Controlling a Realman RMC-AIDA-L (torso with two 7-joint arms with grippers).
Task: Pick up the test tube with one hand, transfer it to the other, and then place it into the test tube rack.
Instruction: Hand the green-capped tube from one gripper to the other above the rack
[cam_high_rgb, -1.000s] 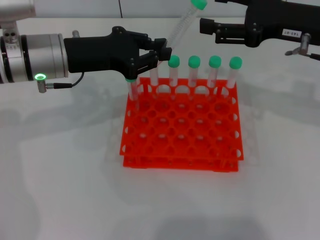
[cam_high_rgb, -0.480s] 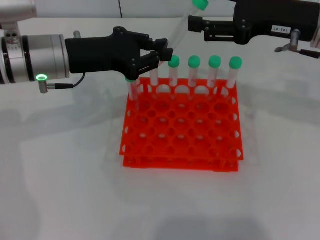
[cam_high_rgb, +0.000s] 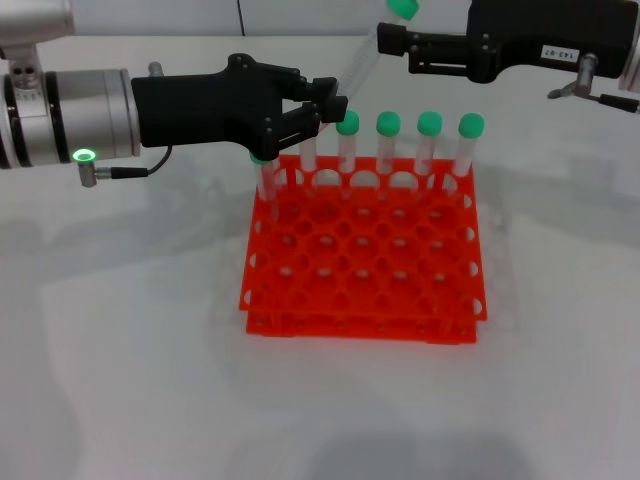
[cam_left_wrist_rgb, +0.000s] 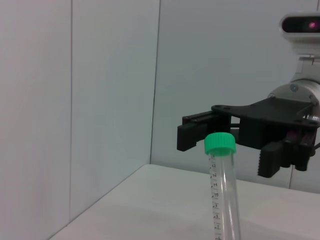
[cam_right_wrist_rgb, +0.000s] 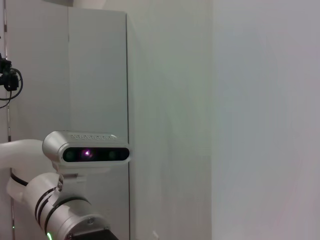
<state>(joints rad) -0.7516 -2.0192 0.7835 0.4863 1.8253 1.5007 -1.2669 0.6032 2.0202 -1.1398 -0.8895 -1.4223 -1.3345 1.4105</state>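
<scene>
While left gripper (cam_high_rgb: 318, 108) grips test tube (cam_high_rgb: 358, 62) — right gripper (cam_high_rgb: 392, 42) has closed in.

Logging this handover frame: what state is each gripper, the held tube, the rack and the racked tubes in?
left gripper: shut on the test tube's lower part, above the rack's back left corner.
test tube: capped, tilted, held clear of the rack.
right gripper: open, fingers either side of the tube's green cap.
test tube rack: flat on the table, most holes free.
racked tubes: upright, capped, all but the leftmost in the back row.
</scene>
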